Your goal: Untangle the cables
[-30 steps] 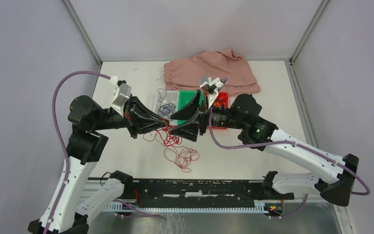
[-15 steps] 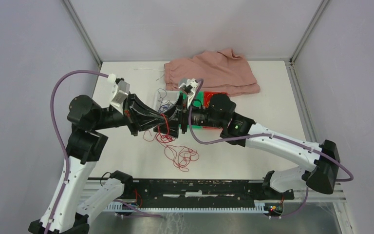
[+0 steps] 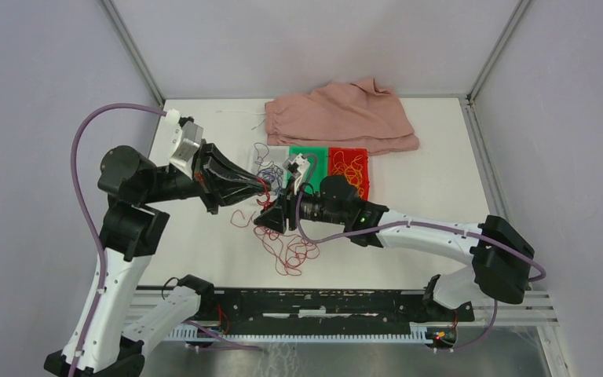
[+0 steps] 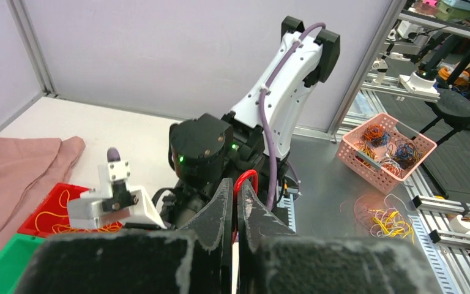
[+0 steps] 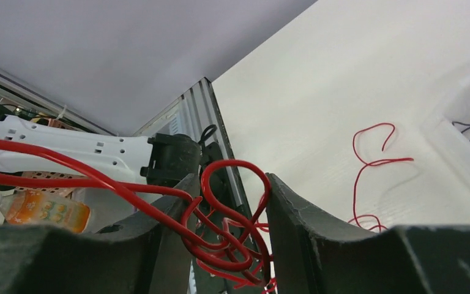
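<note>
The right gripper (image 3: 271,218) has swung from beside the green tray (image 3: 314,157) to just below the left gripper (image 3: 262,185), which pinches the red cable (image 3: 286,253) tight above its pile on the table. The right fingers stand partly apart around hanging red loops, probably ready to grip and pull.

Two arms (image 3: 114,259), one cloth (image 3: 338,118), three trays (image 3: 314,155) and cords of three colours are counted: red cord (image 3: 286,255), purple cord (image 3: 266,168), yellow cord (image 3: 351,166).

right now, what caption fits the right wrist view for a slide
Loops of red cable bunched between the right gripper's parted fingers, white table beyond
</note>
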Motion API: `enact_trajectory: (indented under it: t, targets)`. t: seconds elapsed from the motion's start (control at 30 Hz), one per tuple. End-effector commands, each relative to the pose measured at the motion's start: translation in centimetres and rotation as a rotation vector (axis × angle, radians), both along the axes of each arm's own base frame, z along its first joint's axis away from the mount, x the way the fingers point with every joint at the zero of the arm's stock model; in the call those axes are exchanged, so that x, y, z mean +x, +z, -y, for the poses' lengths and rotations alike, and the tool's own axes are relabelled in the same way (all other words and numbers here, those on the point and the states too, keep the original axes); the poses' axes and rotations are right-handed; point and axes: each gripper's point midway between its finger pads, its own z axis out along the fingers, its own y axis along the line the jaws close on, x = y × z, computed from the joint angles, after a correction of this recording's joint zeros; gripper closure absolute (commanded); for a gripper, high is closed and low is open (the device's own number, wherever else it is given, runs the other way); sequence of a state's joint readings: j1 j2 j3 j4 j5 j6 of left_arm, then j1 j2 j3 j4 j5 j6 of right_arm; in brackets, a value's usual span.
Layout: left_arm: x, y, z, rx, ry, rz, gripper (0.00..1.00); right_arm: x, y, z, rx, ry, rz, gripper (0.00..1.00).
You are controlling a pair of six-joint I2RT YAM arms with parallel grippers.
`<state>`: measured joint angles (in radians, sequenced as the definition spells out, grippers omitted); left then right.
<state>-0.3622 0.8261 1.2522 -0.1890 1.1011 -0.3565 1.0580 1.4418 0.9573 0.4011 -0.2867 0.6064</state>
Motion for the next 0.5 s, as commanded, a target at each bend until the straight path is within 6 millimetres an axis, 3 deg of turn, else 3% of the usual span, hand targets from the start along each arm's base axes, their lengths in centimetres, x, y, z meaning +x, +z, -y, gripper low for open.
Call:
enact_trajectory:
  t: [0.0,0.47]
  targets:
    - [-1.8,3.2,-0.4,-0.043,-0.028,0.054,0.97,0.8,1.3,0.1,0.079,-0.051,0.016,0.51]
    - [-2.3,8.0,-0.8,-0.084,0.001,0.196,0.97,0.1,-3.3,1.6,0.082,-0.078,-0.079,0.57]
